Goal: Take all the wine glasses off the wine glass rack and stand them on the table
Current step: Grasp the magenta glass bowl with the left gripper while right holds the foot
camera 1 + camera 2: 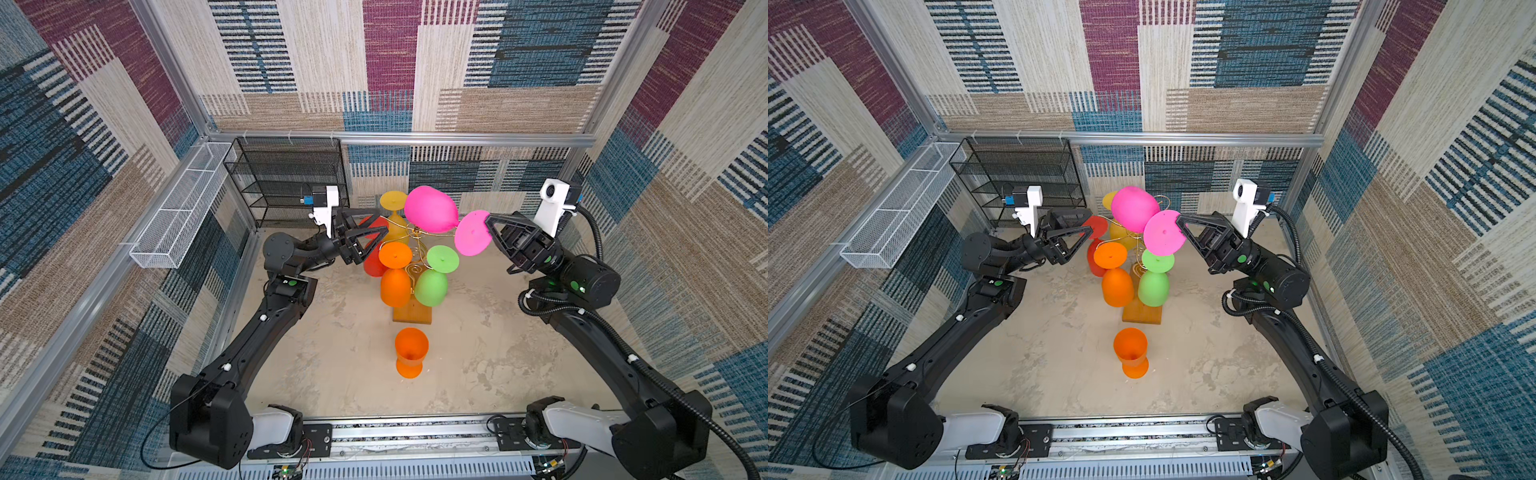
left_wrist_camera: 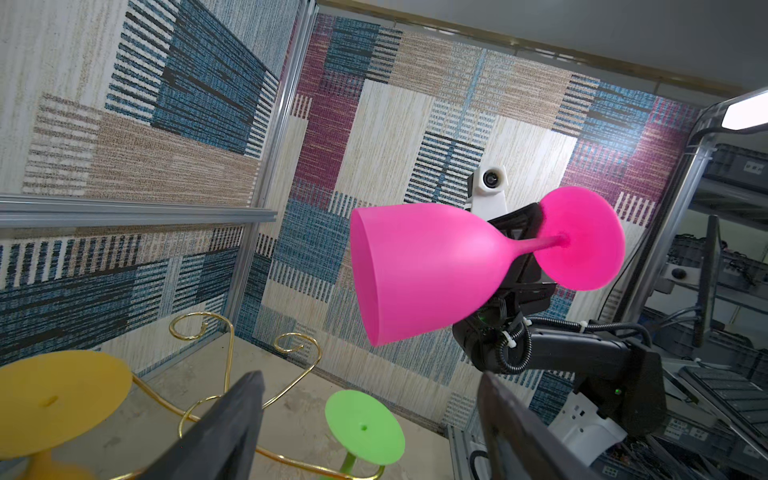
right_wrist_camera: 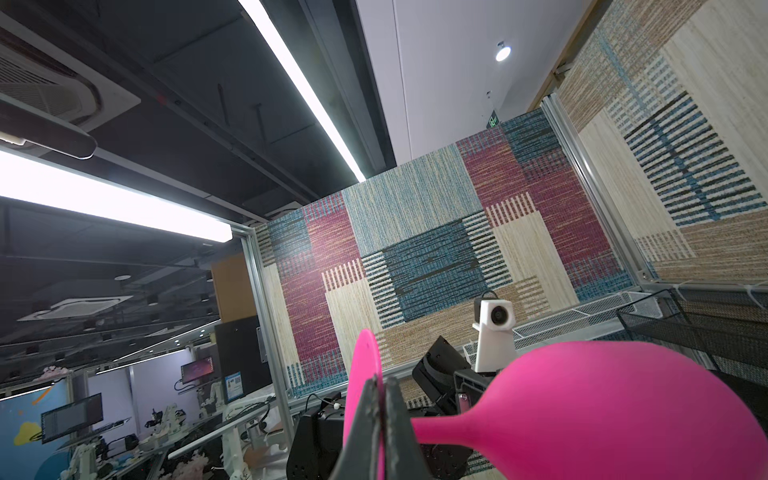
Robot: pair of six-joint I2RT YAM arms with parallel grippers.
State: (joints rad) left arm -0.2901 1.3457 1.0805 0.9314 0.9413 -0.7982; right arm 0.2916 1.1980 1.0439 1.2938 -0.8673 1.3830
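A pink wine glass (image 1: 430, 208) (image 1: 1136, 208) lies sideways in the air above the wine glass rack (image 1: 411, 313) (image 1: 1142, 313), a gold wire tree on a brown wooden base. My right gripper (image 1: 487, 218) (image 1: 1177, 218) (image 3: 380, 380) is shut on the edge of its round foot. In the left wrist view the pink wine glass (image 2: 424, 270) hangs free of the gold wire arms (image 2: 230, 345). My left gripper (image 1: 383, 220) (image 1: 1091, 221) (image 2: 370, 376) stands open at the rack's left side, holding nothing. Yellow (image 1: 393, 200), red (image 1: 374, 266), orange (image 1: 395, 286) and green (image 1: 432, 286) glasses hang upside down on the rack.
Another orange glass (image 1: 410, 349) stands upright on the table in front of the rack's base. A black mesh shelf (image 1: 291, 178) stands at the back left. A long white mesh basket (image 1: 183, 208) hangs on the left wall. Patterned walls enclose the table.
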